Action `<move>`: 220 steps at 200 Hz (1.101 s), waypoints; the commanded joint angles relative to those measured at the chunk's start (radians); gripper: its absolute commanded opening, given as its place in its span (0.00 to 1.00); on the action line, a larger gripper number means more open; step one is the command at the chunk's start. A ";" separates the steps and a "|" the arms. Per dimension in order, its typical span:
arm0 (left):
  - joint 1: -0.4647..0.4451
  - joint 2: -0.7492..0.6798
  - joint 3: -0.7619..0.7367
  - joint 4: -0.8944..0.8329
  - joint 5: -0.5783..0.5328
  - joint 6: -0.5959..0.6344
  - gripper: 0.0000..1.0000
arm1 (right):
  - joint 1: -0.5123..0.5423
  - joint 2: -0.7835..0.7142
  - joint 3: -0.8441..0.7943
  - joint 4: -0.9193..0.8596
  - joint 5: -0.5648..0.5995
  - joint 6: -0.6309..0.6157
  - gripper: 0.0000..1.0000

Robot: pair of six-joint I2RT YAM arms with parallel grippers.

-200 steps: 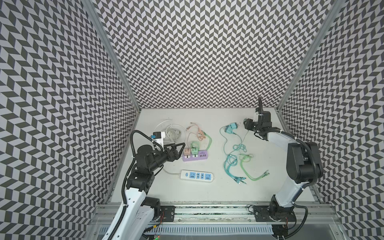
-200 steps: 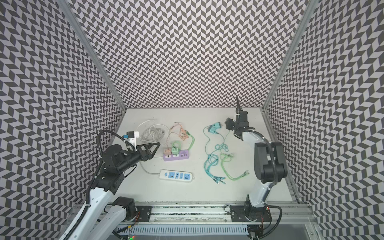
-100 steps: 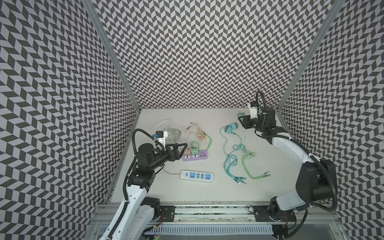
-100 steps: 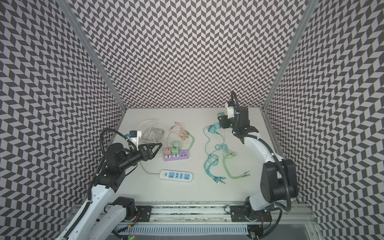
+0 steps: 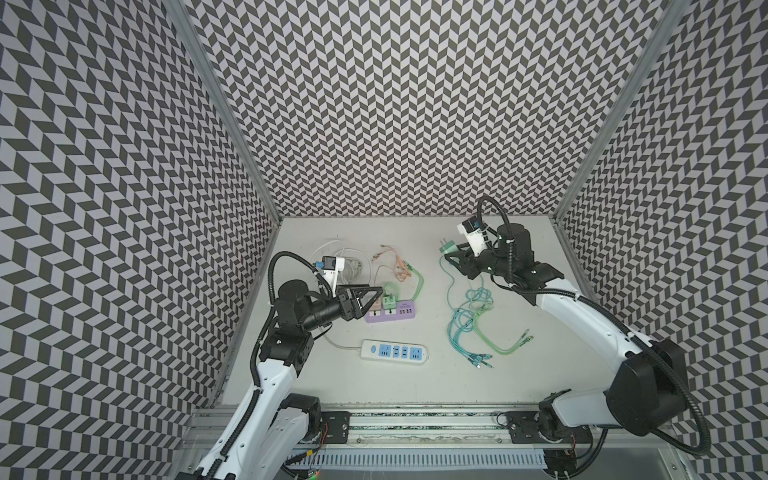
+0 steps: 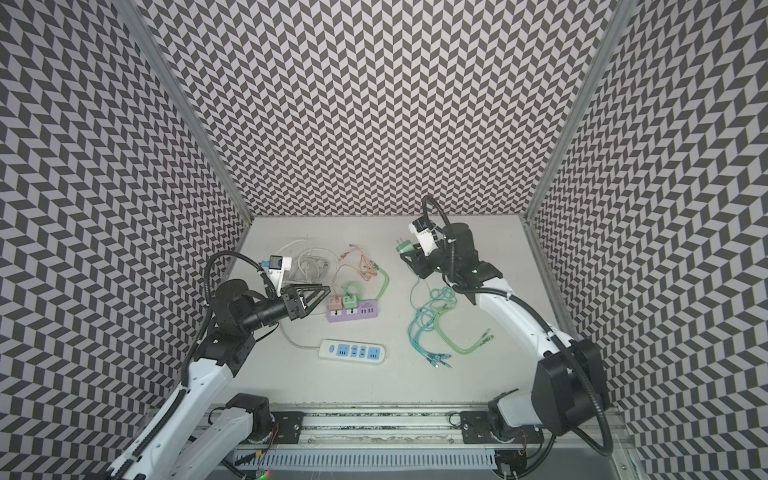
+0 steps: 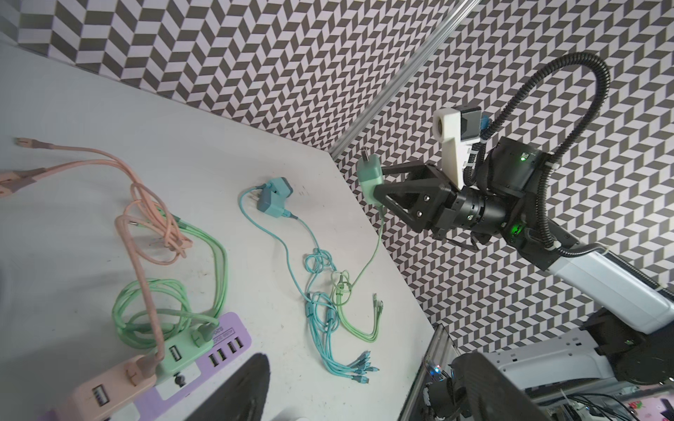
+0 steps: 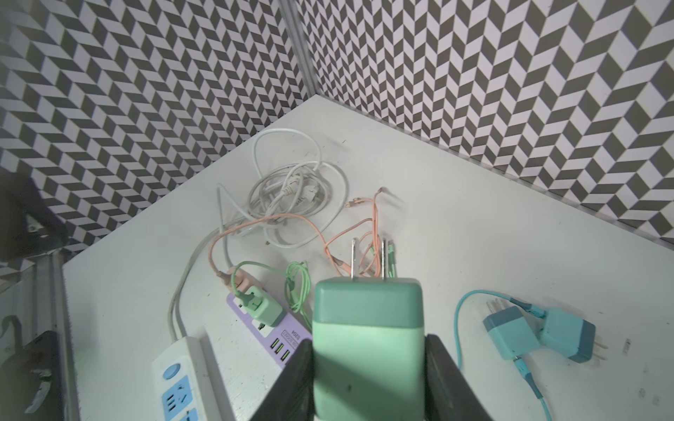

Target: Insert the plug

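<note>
A green plug (image 8: 368, 328) with two metal prongs is clamped in my right gripper (image 8: 368, 368), shut on its lower body. In both top views the plug (image 5: 448, 248) (image 6: 404, 248) hangs above the table at the back right, prongs pointing up and left, its green cable trailing down. The left wrist view shows this plug (image 7: 369, 178) in the air too. The purple power strip (image 5: 395, 311) (image 6: 357, 311) carries a pink adapter (image 5: 375, 305) and a green adapter (image 5: 390, 300). My left gripper (image 5: 370, 299) (image 7: 364, 401) stands open and empty beside the strip's left end.
A white power strip (image 5: 395, 352) lies in front of the purple one. Two teal adapters (image 8: 510, 335) lie under my right gripper. A tangle of teal and green cables (image 5: 469, 320) covers the middle right; a white cable coil (image 5: 353, 262) sits at the back left.
My right arm has unfolded and swung forward and left, carrying the green plug higher above the table. The left gripper has stayed almost in place.
</note>
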 commanded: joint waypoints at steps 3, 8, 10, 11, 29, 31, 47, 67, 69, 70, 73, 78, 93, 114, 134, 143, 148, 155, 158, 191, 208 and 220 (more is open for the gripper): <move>-0.033 0.027 0.035 0.052 0.051 -0.011 0.84 | 0.032 -0.065 -0.037 0.038 -0.049 -0.053 0.26; -0.042 0.033 0.039 0.053 0.052 -0.010 0.84 | 0.037 -0.074 -0.045 0.040 -0.057 -0.058 0.26; -0.045 0.037 0.039 0.053 0.051 -0.009 0.84 | 0.041 -0.077 -0.048 0.041 -0.061 -0.061 0.26; -0.047 0.039 0.039 0.053 0.050 -0.009 0.84 | 0.041 -0.078 -0.050 0.043 -0.062 -0.063 0.26; -0.084 0.064 0.052 0.053 0.044 -0.004 0.83 | 0.064 -0.113 -0.085 0.058 -0.077 -0.085 0.26; -0.087 0.067 0.053 0.053 0.043 -0.004 0.83 | 0.066 -0.115 -0.089 0.059 -0.080 -0.088 0.25; -0.127 0.089 0.067 0.054 0.024 0.000 0.83 | 0.092 -0.141 -0.112 0.063 -0.090 -0.109 0.25; -0.178 0.119 0.089 0.060 0.005 0.004 0.82 | 0.123 -0.160 -0.122 0.057 -0.097 -0.132 0.25; -0.183 0.121 0.092 0.060 0.005 0.006 0.82 | 0.126 -0.162 -0.123 0.057 -0.098 -0.134 0.25; -0.185 0.123 0.093 0.060 0.004 0.006 0.82 | 0.128 -0.163 -0.123 0.057 -0.099 -0.134 0.25; -0.193 0.128 0.097 0.060 0.002 0.008 0.82 | 0.131 -0.165 -0.124 0.055 -0.100 -0.137 0.25; -0.205 0.135 0.105 0.060 -0.002 0.011 0.82 | 0.138 -0.169 -0.124 0.051 -0.102 -0.143 0.25; -0.238 0.161 0.125 0.052 -0.013 0.023 0.81 | 0.161 -0.175 -0.121 0.038 -0.106 -0.161 0.25; -0.272 0.197 0.152 0.033 -0.025 0.043 0.80 | 0.192 -0.186 -0.118 0.020 -0.116 -0.180 0.25; -0.288 0.218 0.164 0.027 -0.036 0.052 0.79 | 0.216 -0.200 -0.117 0.014 -0.123 -0.194 0.25; -0.294 0.223 0.167 0.027 -0.040 0.054 0.78 | 0.225 -0.204 -0.116 0.010 -0.124 -0.197 0.25; -0.297 0.225 0.169 0.027 -0.043 0.055 0.78 | 0.230 -0.205 -0.114 0.007 -0.125 -0.199 0.25; -0.301 0.230 0.171 0.027 -0.045 0.056 0.78 | 0.237 -0.206 -0.112 0.001 -0.125 -0.204 0.25; -0.302 0.230 0.171 0.026 -0.045 0.057 0.77 | 0.240 -0.207 -0.111 0.000 -0.126 -0.206 0.25; -0.314 0.244 0.178 0.021 -0.045 0.063 0.74 | 0.274 -0.203 -0.094 -0.016 -0.121 -0.219 0.25; -0.319 0.246 0.180 0.020 -0.045 0.063 0.73 | 0.291 -0.200 -0.085 -0.023 -0.112 -0.226 0.25; -0.323 0.247 0.181 0.018 -0.045 0.065 0.71 | 0.301 -0.196 -0.082 -0.026 -0.105 -0.229 0.25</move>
